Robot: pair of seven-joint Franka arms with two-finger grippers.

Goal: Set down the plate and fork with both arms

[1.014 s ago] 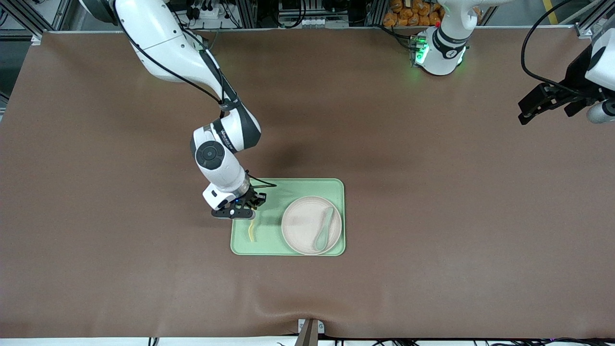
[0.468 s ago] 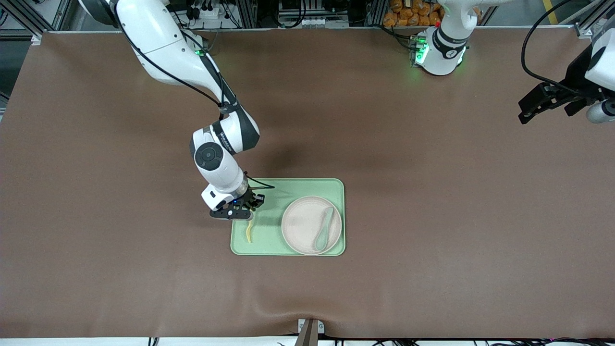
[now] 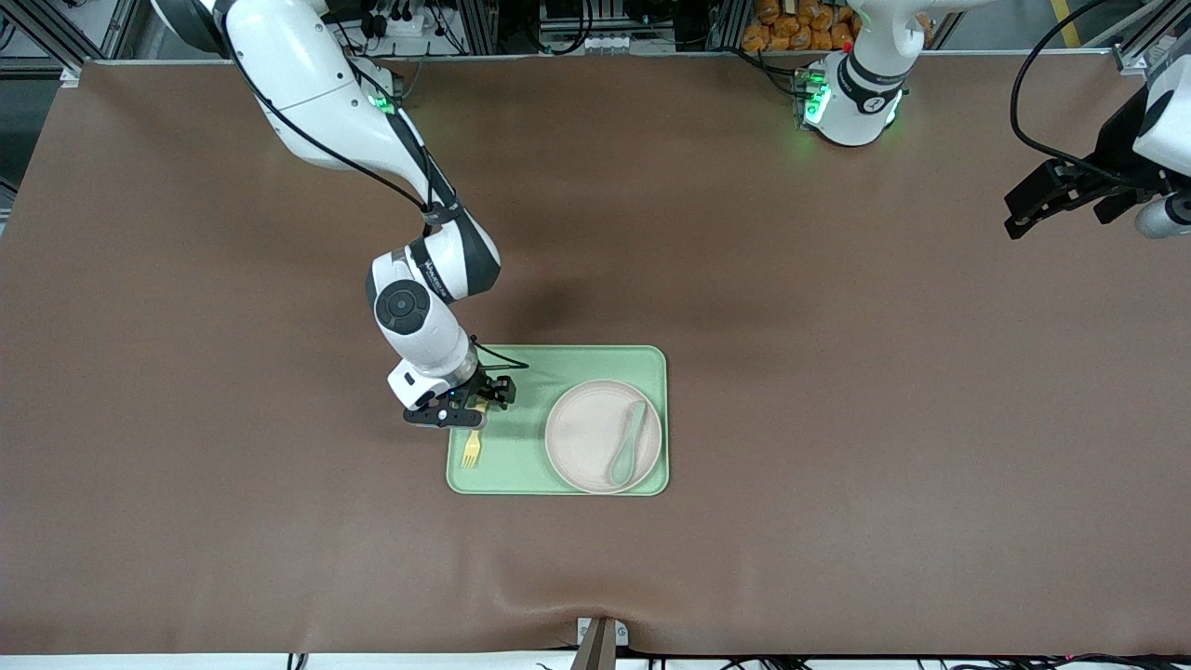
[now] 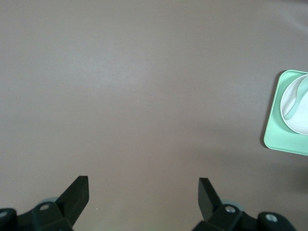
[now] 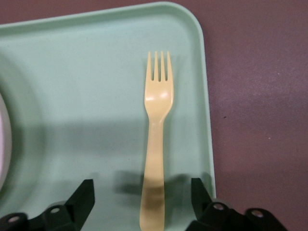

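Observation:
The pale yellow fork lies flat on the light-green tray, at the tray's end toward the right arm, tines toward the front camera. My right gripper hovers over the fork's handle, open, a finger on each side and neither touching it. In the right wrist view the fork lies between the open fingers of the gripper. The beige-pink plate sits on the tray beside the fork. My left gripper waits open and empty over bare table at the left arm's end.
A grey-green spoon lies on the plate. The left wrist view shows the open left gripper over brown table, with the tray, plate and spoon at its edge. A brown mat covers the table.
The fork, seen edge-on under the right gripper before, now lies flat on the tray with its tines showing. The right gripper has shifted slightly toward the right arm's end. The left arm is still.

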